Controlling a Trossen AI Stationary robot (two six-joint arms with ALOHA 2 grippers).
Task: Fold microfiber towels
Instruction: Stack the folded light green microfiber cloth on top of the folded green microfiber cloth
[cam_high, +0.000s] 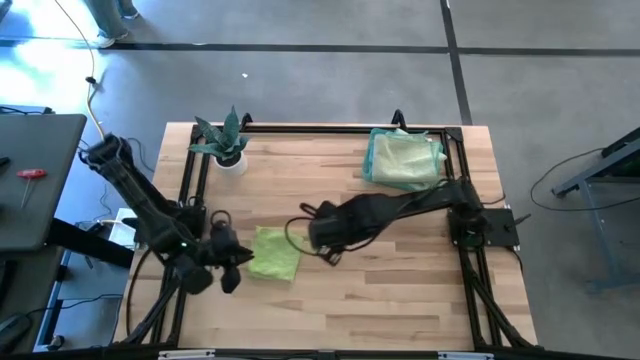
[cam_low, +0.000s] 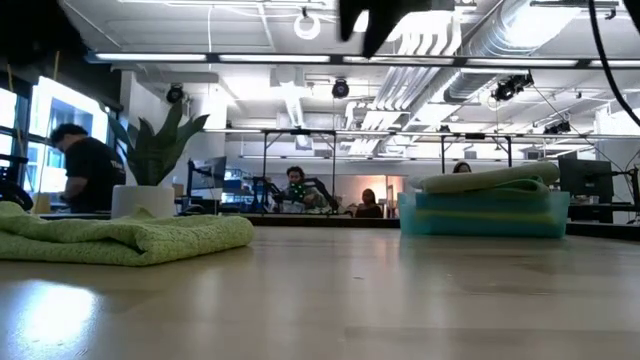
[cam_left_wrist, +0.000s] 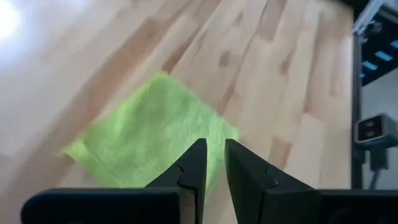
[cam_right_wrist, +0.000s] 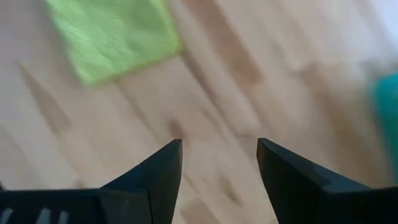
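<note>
Looking straight down, a folded lime green towel (cam_high: 274, 253) lies near the table's (cam_high: 400, 300) middle, about eight o'clock from it. The left gripper (cam_high: 232, 262) sits just at the towel's nine o'clock edge; the right gripper (cam_high: 318, 232) hovers at its two o'clock. A stack of folded towels (cam_high: 403, 158) rests at the one o'clock corner, a potted plant (cam_high: 226, 143) at eleven.

At table height, the towel (cam_low: 120, 238) lies flat and folded.

From the left wrist, the fingers (cam_left_wrist: 189, 171) stand narrow, holding nothing, above the towel (cam_left_wrist: 146, 140).

From the right wrist, the fingers (cam_right_wrist: 163, 171) stand wide and empty, off the towel (cam_right_wrist: 112, 34).

This fold looks finished; next probably means carrying the towel to the stack.
</note>
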